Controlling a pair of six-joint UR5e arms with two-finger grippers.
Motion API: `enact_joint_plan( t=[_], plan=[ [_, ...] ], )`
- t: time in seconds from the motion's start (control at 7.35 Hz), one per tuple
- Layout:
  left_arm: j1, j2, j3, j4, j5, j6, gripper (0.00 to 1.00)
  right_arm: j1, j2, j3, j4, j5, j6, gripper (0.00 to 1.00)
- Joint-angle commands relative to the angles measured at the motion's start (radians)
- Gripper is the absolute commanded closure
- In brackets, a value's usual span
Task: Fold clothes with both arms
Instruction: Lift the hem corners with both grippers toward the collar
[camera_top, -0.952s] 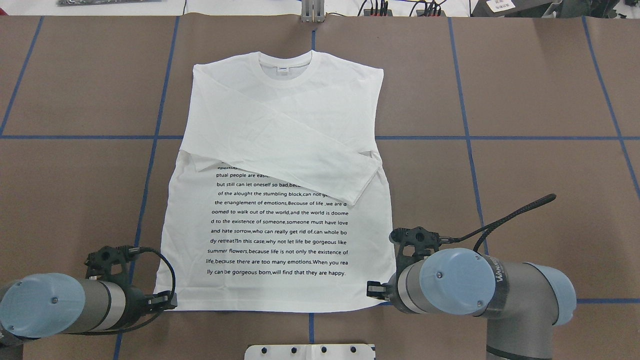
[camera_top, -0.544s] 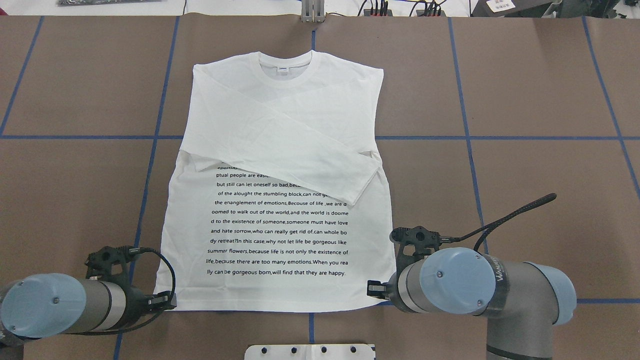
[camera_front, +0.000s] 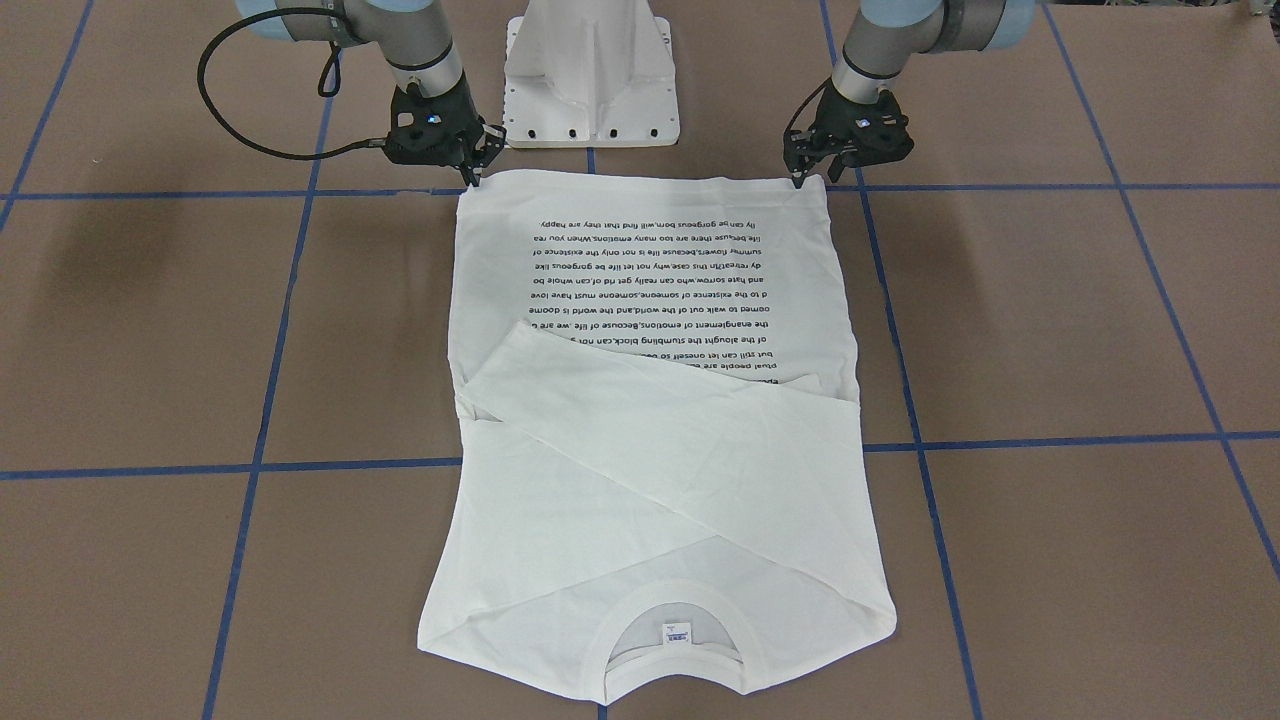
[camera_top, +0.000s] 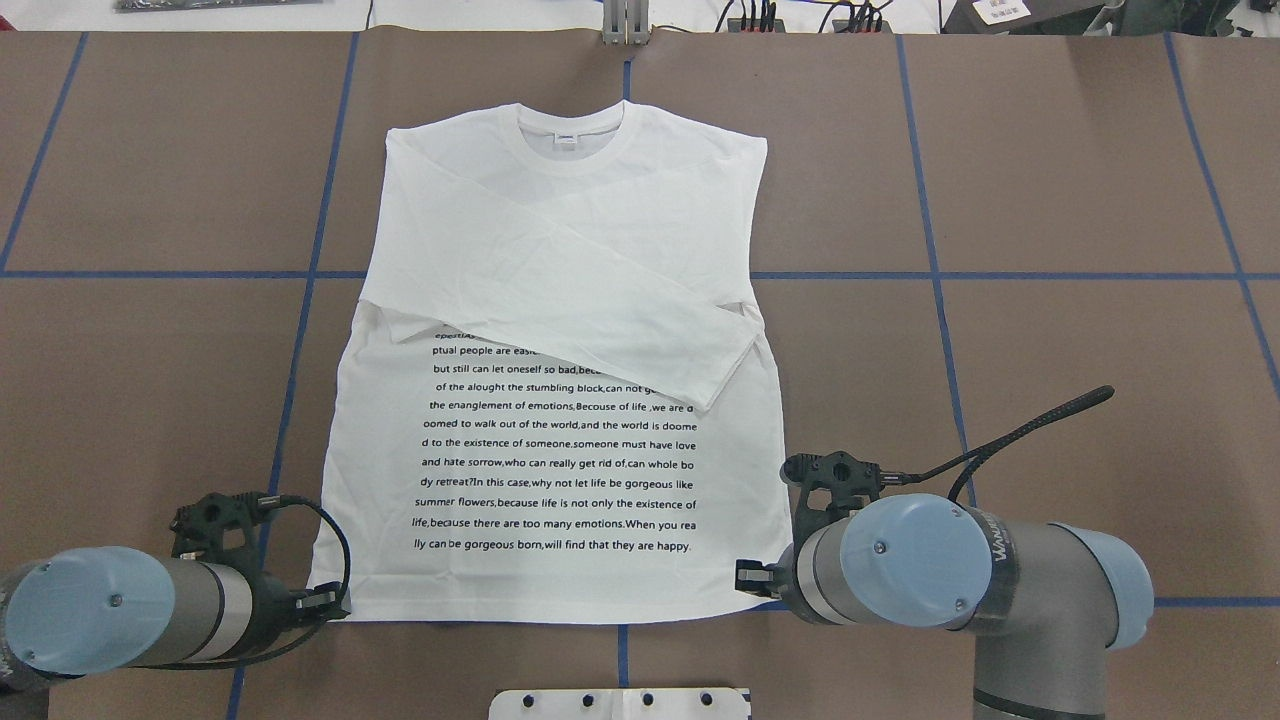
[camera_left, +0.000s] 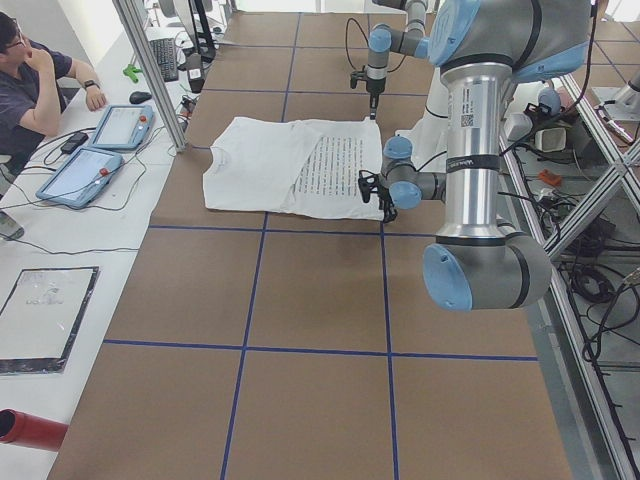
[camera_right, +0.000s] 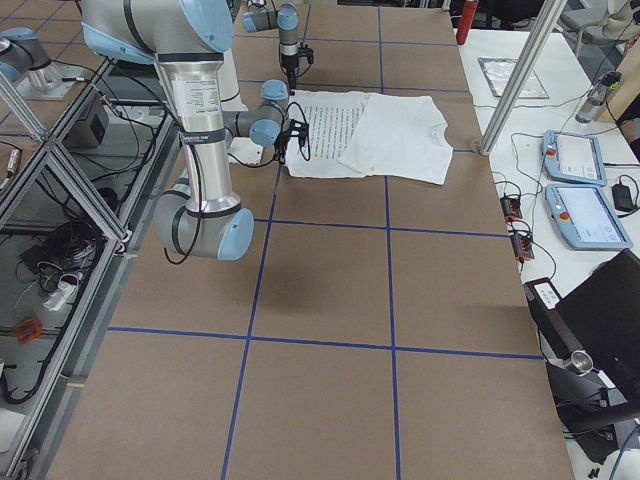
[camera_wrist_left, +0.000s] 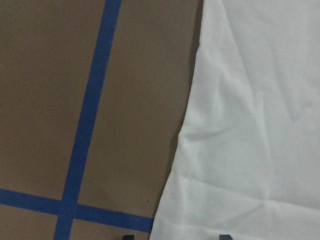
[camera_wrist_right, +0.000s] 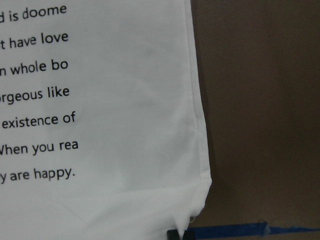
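On the counter (camera_top: 1050, 180), the shirt (camera_top: 560, 250) lies flat, collar at 12 o'clock, unmoved since a second ago. Right claw (camera_top: 743, 578) pinches the 5 o'clock hem corner; left claw (camera_top: 325, 603) straddles the 7 o'clock corner, released. Fold pending.

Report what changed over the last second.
Nothing visibly changed. The left pincer and right pincer stay at the hem corners of the T-shirt, which lies flat with its sleeves folded across the chest.
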Motion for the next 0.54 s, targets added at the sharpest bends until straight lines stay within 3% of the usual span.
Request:
enact_joint_plan(
  t=[0.0,0.27,0.41],
  plan=[
    [0.000,-0.004,0.013,0.001,0.000,0.000,0.41,0.000,-0.001,0.001,0.000,0.000,0.000,1.00],
    [0.002,-0.005,0.016,0.001,0.000,0.000,0.62,0.002,-0.003,0.002,0.000,0.000,0.000,1.00],
    [0.002,-0.007,0.014,0.001,0.000,0.000,0.78,0.000,-0.001,0.002,0.000,0.000,0.000,1.00]
  ],
)
